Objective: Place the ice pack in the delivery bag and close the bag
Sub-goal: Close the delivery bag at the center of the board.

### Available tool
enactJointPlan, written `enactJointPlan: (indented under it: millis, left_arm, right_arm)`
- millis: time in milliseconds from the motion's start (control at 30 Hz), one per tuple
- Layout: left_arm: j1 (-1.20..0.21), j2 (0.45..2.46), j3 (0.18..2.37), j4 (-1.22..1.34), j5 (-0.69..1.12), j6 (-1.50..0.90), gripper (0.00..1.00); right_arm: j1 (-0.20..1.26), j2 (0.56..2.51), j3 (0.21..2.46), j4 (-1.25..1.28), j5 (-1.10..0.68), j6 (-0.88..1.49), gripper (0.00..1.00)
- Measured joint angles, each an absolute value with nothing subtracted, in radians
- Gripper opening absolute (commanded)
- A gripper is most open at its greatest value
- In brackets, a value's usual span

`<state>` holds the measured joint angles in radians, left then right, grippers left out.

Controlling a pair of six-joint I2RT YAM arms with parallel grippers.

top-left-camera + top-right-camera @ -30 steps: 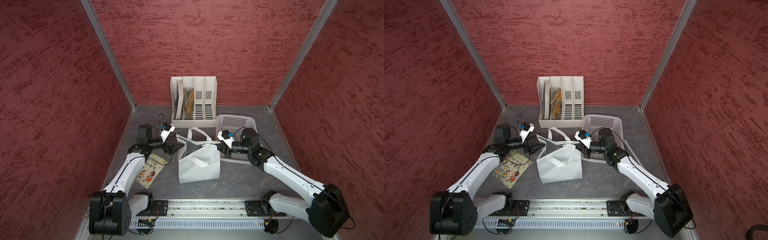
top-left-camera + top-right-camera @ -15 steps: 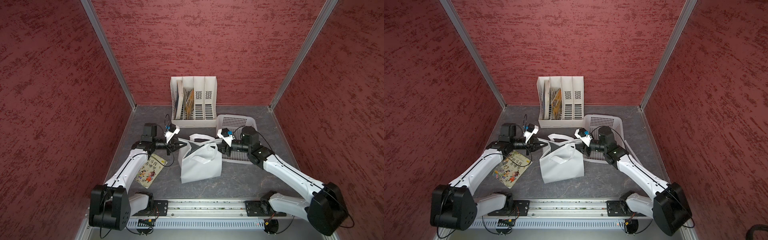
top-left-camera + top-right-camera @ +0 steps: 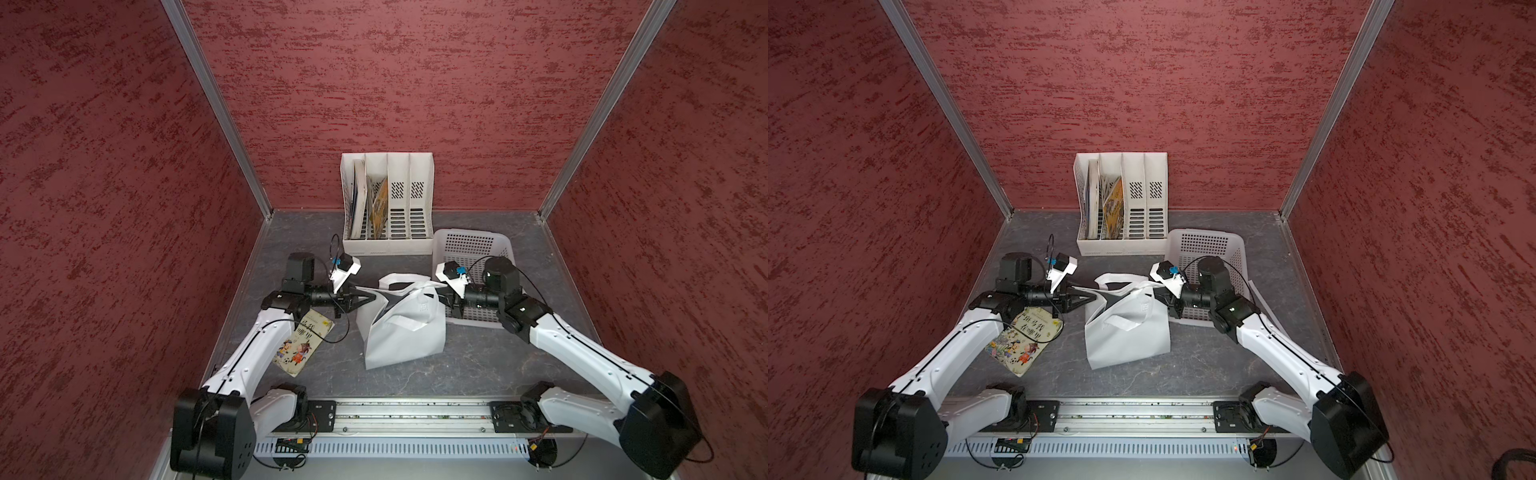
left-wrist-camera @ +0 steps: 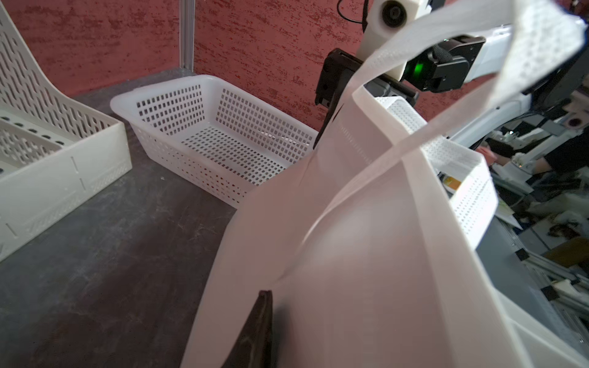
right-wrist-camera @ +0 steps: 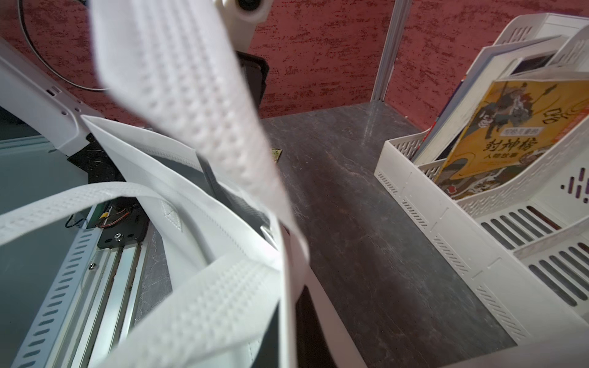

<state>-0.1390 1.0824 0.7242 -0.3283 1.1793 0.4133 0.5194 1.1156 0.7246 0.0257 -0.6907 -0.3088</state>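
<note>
The bag stands beside the basket; no ice pack shows. The right gripper is clamped on its rim. The left gripper straddles the opposite wall, grip unclear. Spreading evenly and gently should open the mouth without tipping it.

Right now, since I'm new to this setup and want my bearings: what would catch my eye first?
The white bag standing in the middle, with the left arm and right arm reaching its top edge from either side. Behind it, a white file rack holding books stands against the red back wall; a colourful picture book lies flat by the left arm.
</note>
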Motion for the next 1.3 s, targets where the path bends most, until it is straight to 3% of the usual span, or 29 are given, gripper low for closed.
enactJointPlan:
  millis: [233,267,733,933,1100,1233,1300]
  left_arm:
    - [-0.148,1.023,0.704,-0.336,1.205,0.384,0.98]
    - [-0.152,1.022,0.704,-0.342,1.211,0.382,1.0]
    - [-0.185,0.994,0.679,-0.366,1.258,0.37,1.0]
    - [-0.302,0.922,0.647,-0.322,1.085,0.358,1.0]
    - [-0.373,0.903,0.618,-0.232,0.854,0.341,0.84]
    - [-0.37,0.956,0.624,-0.198,0.778,0.329,0.74]
    - [-0.359,0.974,0.625,-0.184,0.773,0.327,0.59]
  right_arm:
    - [0.521,1.079,0.687,0.058,-0.599,-0.251,0.0]
    - [0.521,1.079,0.687,0.059,-0.59,-0.244,0.0]
    - [0.522,1.125,0.693,0.082,-0.539,-0.224,0.0]
    - [0.522,1.139,0.697,0.089,-0.535,-0.22,0.0]
    - [0.522,1.137,0.696,0.096,-0.543,-0.22,0.0]
    - [0.522,1.118,0.69,0.096,-0.555,-0.227,0.13]
    - [0.522,1.108,0.69,0.094,-0.559,-0.237,0.18]
